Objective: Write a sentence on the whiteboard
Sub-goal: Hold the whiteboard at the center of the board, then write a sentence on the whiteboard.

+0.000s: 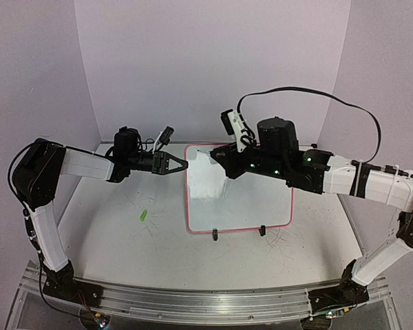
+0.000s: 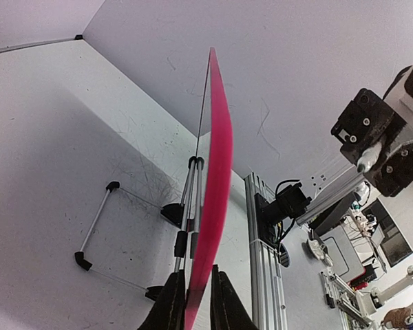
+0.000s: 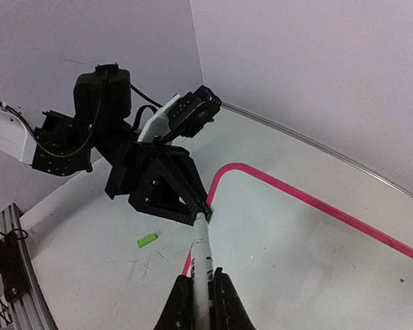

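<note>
Lavender walls (image 1: pixel 193 62) and a scuffed white table (image 1: pixel 103 234) make up the setting. At the table's middle the whiteboard (image 1: pixel 261 206) is propped up on two small black feet (image 1: pixel 214 236), and its pink-red frame (image 2: pixel 217 206) is seen edge-on by the left wrist camera. The board's left edge, near the far corner, is pinched by the left gripper (image 2: pixel 196 306), whose fingers are closed on the frame. A white marker (image 3: pixel 204 251) is clamped in the right gripper (image 3: pixel 199 292), the jaws tight around its barrel. Its tip is pointed at that same corner, just beside the left fingers; whether the board is touched cannot be told. A small green piece (image 1: pixel 143 215) is seen lying on the table, left of the board and apart from it.
</note>
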You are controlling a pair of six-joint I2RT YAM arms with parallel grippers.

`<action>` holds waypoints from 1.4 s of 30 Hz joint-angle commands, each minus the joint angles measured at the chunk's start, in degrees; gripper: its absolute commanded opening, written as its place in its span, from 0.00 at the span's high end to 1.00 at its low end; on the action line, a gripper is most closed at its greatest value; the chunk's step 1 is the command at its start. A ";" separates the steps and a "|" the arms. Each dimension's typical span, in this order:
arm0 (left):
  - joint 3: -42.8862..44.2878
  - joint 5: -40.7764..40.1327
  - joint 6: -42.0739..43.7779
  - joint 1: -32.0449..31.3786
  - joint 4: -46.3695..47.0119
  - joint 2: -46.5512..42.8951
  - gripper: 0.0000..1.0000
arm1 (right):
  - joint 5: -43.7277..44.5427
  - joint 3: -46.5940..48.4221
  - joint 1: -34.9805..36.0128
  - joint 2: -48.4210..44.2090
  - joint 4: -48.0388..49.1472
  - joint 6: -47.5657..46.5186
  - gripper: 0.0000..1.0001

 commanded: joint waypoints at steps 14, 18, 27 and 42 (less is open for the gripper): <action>-0.14 0.87 2.41 -0.73 3.30 -0.22 0.95 | 13.96 7.86 4.56 6.73 -4.12 -2.96 1.00; -0.27 0.73 2.80 -0.71 3.29 -0.27 0.96 | 14.65 8.77 4.61 7.64 -4.28 -3.24 1.00; -0.57 0.75 3.41 -0.68 3.30 -0.57 0.99 | 15.49 10.11 5.22 9.80 -4.57 -3.82 1.00; -0.65 0.70 3.66 -0.70 3.31 -0.95 1.00 | 18.74 12.21 5.54 12.51 -4.32 -3.59 1.00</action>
